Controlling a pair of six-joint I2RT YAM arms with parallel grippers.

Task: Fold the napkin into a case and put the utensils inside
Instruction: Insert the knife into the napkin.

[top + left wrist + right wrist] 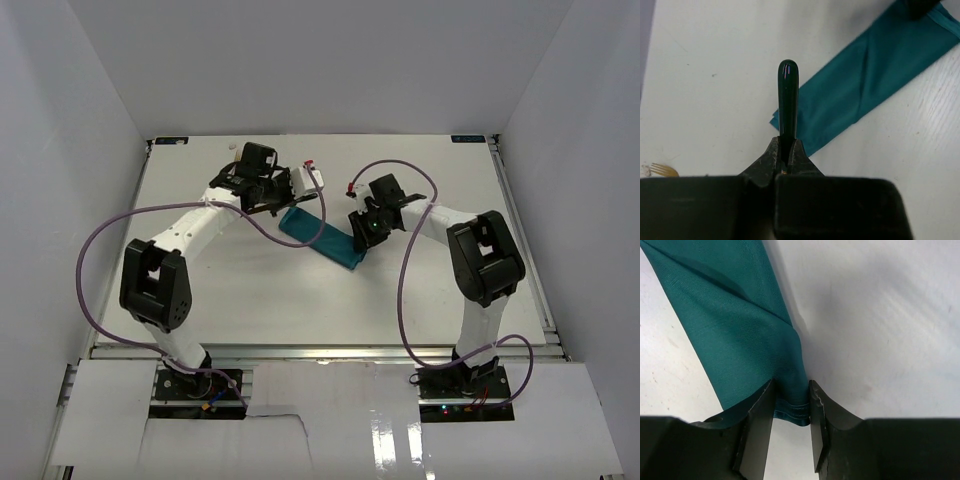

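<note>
left fingers (771,156) clench the knife (788,95), handle aimed at the napkin's (865,80) free end; right fingers (760,412) pinch the other end.

The white table (250,300) stands inside a three-sided white enclosure: back wall (320,60) beyond its far edge, left wall (60,200) and right wall (590,200) along its sides. A metal rail (320,352) runs along its near edge. A glossy white panel (350,420) in front of the table reflects the diffuse overhead light.
</note>
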